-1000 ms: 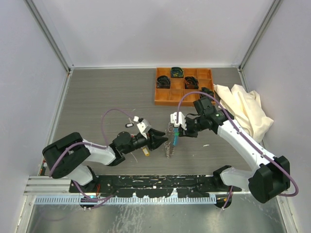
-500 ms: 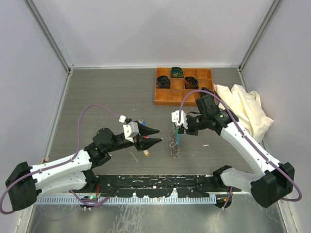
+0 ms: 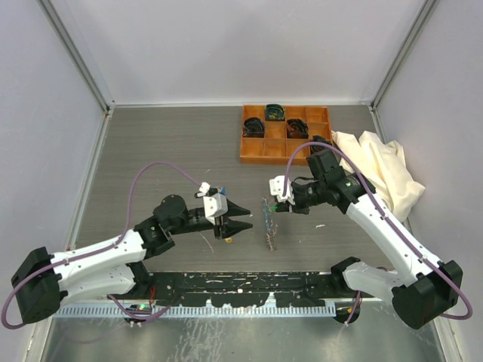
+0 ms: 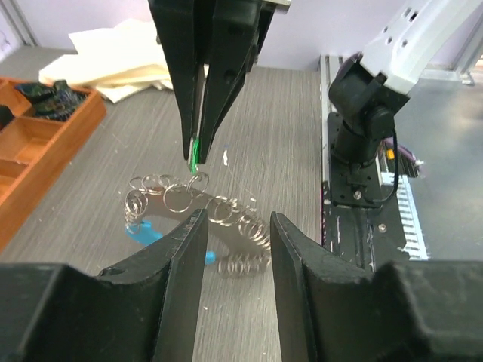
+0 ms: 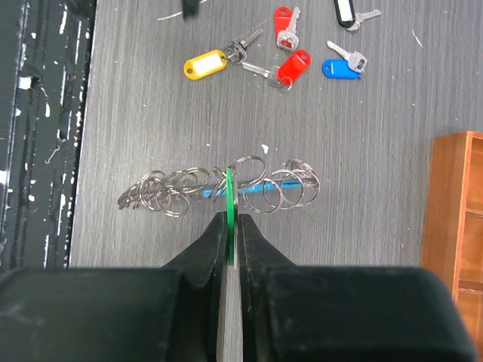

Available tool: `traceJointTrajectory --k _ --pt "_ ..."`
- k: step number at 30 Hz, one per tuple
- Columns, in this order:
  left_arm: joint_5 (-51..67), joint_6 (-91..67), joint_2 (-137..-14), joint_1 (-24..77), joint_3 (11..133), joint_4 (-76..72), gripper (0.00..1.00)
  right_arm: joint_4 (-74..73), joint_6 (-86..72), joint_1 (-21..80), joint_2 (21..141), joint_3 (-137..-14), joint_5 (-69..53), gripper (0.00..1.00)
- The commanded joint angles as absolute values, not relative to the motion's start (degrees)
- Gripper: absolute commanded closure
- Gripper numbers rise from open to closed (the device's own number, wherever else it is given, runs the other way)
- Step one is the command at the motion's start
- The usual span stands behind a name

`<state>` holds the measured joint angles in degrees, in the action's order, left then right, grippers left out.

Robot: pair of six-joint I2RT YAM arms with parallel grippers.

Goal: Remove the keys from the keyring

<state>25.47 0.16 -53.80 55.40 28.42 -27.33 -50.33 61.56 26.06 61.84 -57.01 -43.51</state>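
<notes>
My right gripper (image 5: 229,215) is shut on the green tag (image 5: 228,188) of a key. The keyring (image 5: 219,188), a coil of silver rings with a light-blue segment (image 5: 264,186), hangs from the tag well above the table. In the top view the keyring (image 3: 269,225) hangs below the right gripper (image 3: 270,202). My left gripper (image 3: 249,215) is open and empty, just left of the keyring, jaws facing it (image 4: 238,219). Loose keys lie on the table: yellow (image 5: 205,64), two red (image 5: 293,66), blue (image 5: 339,68) and black (image 5: 346,11).
An orange tray (image 3: 249,157) with black items stands at the back right. A cream cloth (image 3: 377,170) lies on the right beside it. The loose keys lie under and beside the left gripper (image 3: 219,189). Metal rails run along the near table edge (image 3: 226,283).
My left gripper drew back left from the keyring, then came back toward it, still open. My right gripper kept hold of the green tag and rose slightly.
</notes>
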Motion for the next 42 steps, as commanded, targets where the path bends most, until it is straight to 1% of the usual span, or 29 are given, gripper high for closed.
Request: traceJointTrajectory --k 1,4,7,12,15,23,25,30,36,42 --pt "25.87 1.54 -57.89 55.39 31.25 -32.68 0.60 -50.18 62.88 26.61 60.39 -58.73 -47.37 0.99" --pt "25.82 4.02 -61.21 55.42 33.11 -32.46 0.59 -50.52 62.90 26.93 60.78 -59.48 -47.22 0.99" --pt "23.63 10.34 -64.82 55.40 35.25 -28.57 0.59 -51.68 63.18 27.35 61.97 -61.25 -47.23 0.99" --pt "21.82 12.84 -67.65 55.31 33.84 -36.30 0.58 -54.19 64.79 27.51 63.36 -62.85 -49.95 0.99" --pt "22.24 13.80 -68.98 55.32 34.67 -36.36 0.58 -55.52 66.74 27.51 63.53 -62.90 -52.66 0.99" --pt "26.01 14.69 -66.99 55.33 33.26 -38.22 0.57 -54.11 66.89 27.38 63.21 -60.96 -51.92 0.99" --pt "25.44 16.38 -66.46 55.36 32.89 -37.36 0.57 -53.70 67.07 26.97 62.87 -60.00 -51.99 0.99" --pt "27.40 17.93 -64.53 55.28 32.15 -36.91 0.57 -54.41 67.28 26.81 63.70 -60.69 -52.99 0.99" --pt "27.45 17.25 -65.45 55.34 29.34 -38.37 0.58 -55.56 67.84 26.80 65.04 -61.58 -53.99 0.99" --pt "28.79 15.31 -68.74 55.31 30.80 -40.99 0.58 -55.22 67.76 26.81 64.83 -61.08 -52.98 0.99"
